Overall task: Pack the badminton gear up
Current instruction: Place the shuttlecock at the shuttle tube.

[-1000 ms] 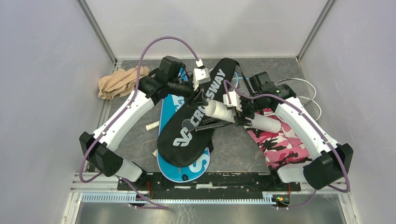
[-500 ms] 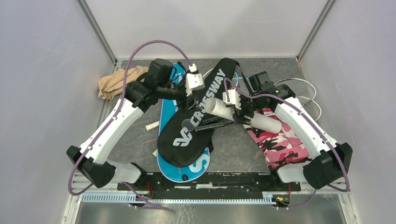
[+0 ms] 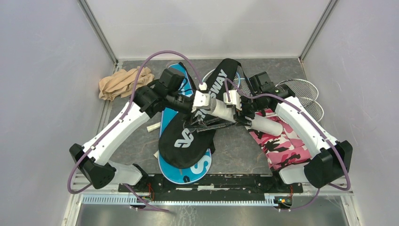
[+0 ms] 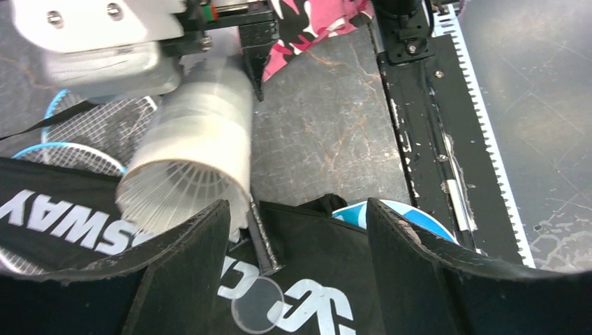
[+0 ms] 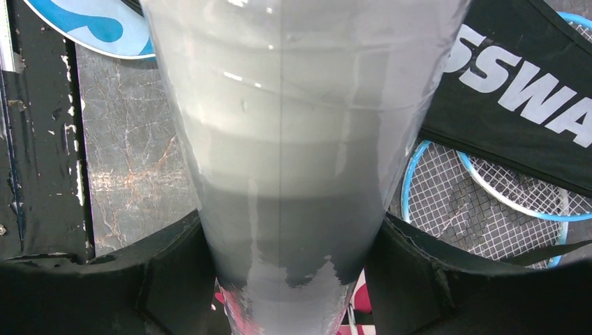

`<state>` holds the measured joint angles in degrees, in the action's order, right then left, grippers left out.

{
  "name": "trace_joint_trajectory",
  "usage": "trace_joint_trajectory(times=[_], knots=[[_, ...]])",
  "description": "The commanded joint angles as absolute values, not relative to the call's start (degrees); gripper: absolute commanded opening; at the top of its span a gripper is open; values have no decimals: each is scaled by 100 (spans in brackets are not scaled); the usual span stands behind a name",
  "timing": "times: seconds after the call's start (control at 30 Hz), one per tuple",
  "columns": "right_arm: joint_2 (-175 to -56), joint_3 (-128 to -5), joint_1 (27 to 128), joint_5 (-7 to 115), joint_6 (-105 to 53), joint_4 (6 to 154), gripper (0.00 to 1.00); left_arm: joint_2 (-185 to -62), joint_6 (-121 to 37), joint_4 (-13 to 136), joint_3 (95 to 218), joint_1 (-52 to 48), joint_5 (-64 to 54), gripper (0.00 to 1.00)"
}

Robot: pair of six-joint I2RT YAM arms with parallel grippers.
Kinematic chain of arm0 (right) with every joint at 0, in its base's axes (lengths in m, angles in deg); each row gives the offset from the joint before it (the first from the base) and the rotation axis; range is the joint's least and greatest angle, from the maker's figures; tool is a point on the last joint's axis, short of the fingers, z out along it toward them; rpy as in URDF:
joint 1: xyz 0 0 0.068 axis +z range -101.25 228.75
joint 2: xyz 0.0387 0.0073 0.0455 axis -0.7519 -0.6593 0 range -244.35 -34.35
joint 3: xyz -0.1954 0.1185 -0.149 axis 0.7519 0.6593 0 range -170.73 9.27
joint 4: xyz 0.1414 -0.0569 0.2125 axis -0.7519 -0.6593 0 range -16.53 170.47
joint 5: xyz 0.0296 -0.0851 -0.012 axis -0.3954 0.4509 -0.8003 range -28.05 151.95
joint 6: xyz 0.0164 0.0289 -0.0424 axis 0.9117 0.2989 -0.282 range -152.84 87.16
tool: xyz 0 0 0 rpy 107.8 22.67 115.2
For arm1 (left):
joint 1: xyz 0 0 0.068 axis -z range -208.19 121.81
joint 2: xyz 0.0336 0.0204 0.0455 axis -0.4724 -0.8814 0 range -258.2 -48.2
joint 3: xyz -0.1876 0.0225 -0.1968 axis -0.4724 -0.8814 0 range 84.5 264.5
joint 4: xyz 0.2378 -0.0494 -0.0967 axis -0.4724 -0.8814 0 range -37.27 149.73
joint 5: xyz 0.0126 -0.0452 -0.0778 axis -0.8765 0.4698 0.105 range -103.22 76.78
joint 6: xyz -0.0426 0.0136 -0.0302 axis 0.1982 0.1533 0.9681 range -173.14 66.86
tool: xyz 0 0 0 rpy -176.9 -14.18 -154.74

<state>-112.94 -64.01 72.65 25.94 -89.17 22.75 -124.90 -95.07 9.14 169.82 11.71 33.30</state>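
Observation:
My right gripper (image 3: 240,114) is shut on the long white tube (image 3: 263,123) and holds it tilted above the table; in the right wrist view the tube (image 5: 293,125) fills the gap between the jaws (image 5: 293,223). The tube's open end (image 4: 185,185) shows shuttlecock feathers inside. My left gripper (image 3: 201,109) is open and empty, hovering just left of that open end, over the black "CROSSWAY" cover (image 3: 188,136). A clear round lid (image 4: 258,305) lies on the cover between the left gripper's jaws (image 4: 297,209). The blue "SPORT" cover (image 3: 186,172) lies under the black one.
A blue-framed racket (image 5: 482,202) lies under the black cover's far end. Silver rackets (image 3: 303,92) lie at the back right. A pink camouflage cloth (image 3: 284,146) is under the right arm, a tan cloth bundle (image 3: 122,82) at the back left. Small white pieces (image 3: 153,127) lie left of the covers.
My left gripper has moved toward the front, from the back of the covers to beside the tube's open end. The right gripper and tube have stayed in place.

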Motion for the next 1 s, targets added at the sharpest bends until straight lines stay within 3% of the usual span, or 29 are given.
trace_joint_trajectory(times=[0.0,0.3,0.43,0.73,0.97], knots=[[-11225,-6670,7287,2394,-8847,2314,7,-12666,-9753,1175,16887,1382,3429,76],[-11232,-6608,7294,2013,-8756,2429,7,-12915,-9413,1694,16460,1692,3937,71],[-11225,-6534,7291,2003,-8720,2477,8,-12906,-9337,1741,16476,1701,3863,80],[-11012,-6344,7284,2940,-8395,2853,6,-12065,-9336,1895,16318,1621,2482,98],[-11006,-6355,7282,3293,-8264,2857,6,-11798,-9404,1476,16718,1567,1750,100]])
